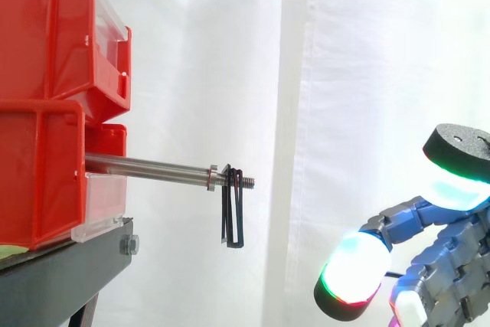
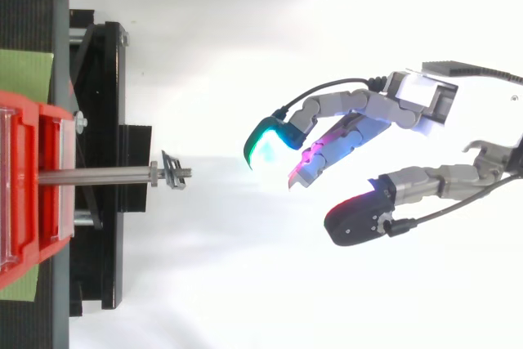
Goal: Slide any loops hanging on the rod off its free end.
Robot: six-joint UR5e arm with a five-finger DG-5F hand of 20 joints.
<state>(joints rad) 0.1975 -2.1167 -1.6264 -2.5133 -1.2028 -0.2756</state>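
Fingers (image 2: 266, 143) spread apart, the empty hand (image 2: 409, 108) hangs right of the rod (image 1: 145, 166). Black loops (image 1: 233, 216) dangle near its free end.

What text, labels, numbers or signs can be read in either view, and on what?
None. No readable word, number or sign stands on the red bins, the rod, the black loops, the black stand, the hand or the white curtain.
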